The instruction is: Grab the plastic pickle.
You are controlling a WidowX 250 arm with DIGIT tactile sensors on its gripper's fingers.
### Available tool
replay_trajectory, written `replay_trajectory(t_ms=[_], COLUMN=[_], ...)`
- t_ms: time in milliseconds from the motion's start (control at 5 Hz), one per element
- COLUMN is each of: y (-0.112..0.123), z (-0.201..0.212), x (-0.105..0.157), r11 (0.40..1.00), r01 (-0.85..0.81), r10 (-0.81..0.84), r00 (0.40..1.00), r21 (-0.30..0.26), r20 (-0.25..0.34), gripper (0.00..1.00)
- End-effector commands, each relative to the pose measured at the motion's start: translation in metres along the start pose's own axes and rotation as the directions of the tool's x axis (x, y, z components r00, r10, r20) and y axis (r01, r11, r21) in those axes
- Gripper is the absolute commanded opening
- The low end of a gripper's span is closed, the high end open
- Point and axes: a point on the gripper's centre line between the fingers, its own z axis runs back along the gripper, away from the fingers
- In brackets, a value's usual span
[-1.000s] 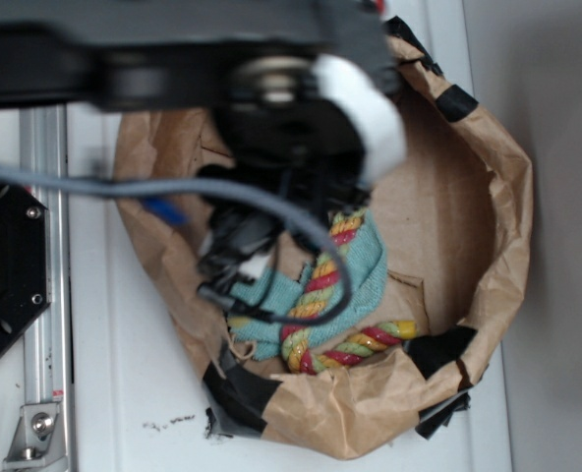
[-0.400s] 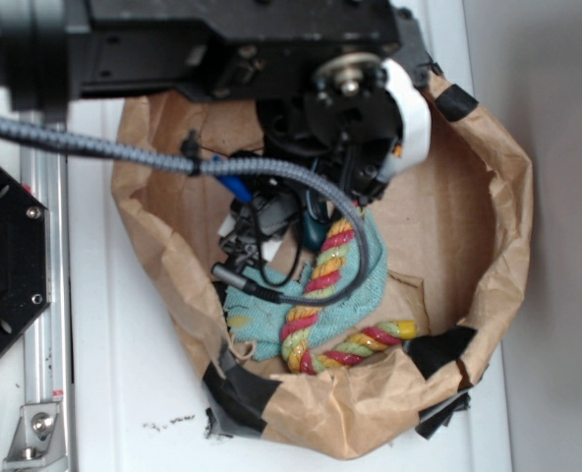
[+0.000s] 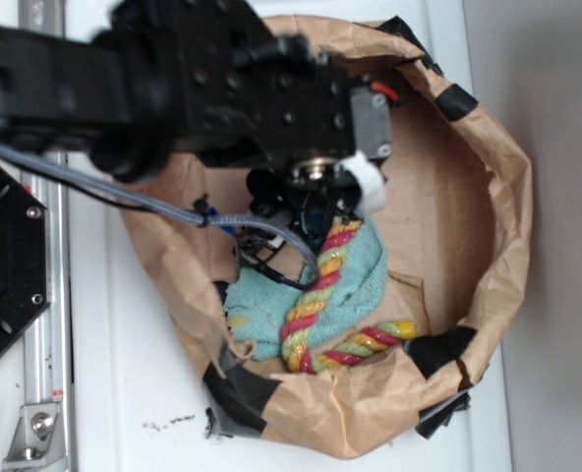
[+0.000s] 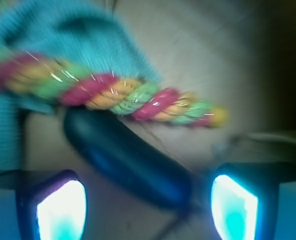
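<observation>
The plastic pickle (image 4: 128, 157) is a dark, glossy oblong lying slantwise on the brown paper, just below the twisted rope (image 4: 113, 92). In the wrist view my gripper (image 4: 148, 207) is open, with its two lit fingertips (image 4: 60, 210) on either side of the pickle's lower end and not touching it. In the exterior view my gripper (image 3: 311, 218) reaches down into the paper bag (image 3: 488, 197) beside the rope's upper end (image 3: 332, 251), and it hides the pickle there.
The red-yellow-green rope (image 3: 316, 305) lies over a teal cloth (image 3: 271, 305) on the bag's floor. The bag's crumpled walls, patched with black tape (image 3: 438, 349), ring the gripper. A metal rail (image 3: 45, 324) and black base plate (image 3: 1, 265) stand at the left.
The arm has swung and dropped deeper into the bag. The gripper now sits lower, right at the rope's upper end, and covers the pickle in the exterior view.
</observation>
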Motion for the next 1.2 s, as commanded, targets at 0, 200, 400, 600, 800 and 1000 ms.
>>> replay_trajectory(t_ms=[0,200,400,600,800,1000], y=[-0.026,-0.018,0.0,0.015,0.009,-0.01], z=[-0.032,-0.018,0.014,0.063,0.113,0.135], x=[0.016,0.014,0.02,0.02,0.025,0.036], r11=[0.989,0.994,1.0,0.991,0.97,0.94], r01=[0.142,0.107,0.003,-0.128,-0.226,-0.34], r10=[-0.141,-0.106,-0.002,0.13,0.231,0.339], r00=[0.99,0.993,0.999,0.99,0.972,0.941], r21=[-0.035,-0.019,-0.022,-0.047,-0.09,-0.03], r20=[0.031,0.052,0.042,0.06,0.049,-0.017], gripper=[0.0,0.0,0.0,0.0,0.0,0.0])
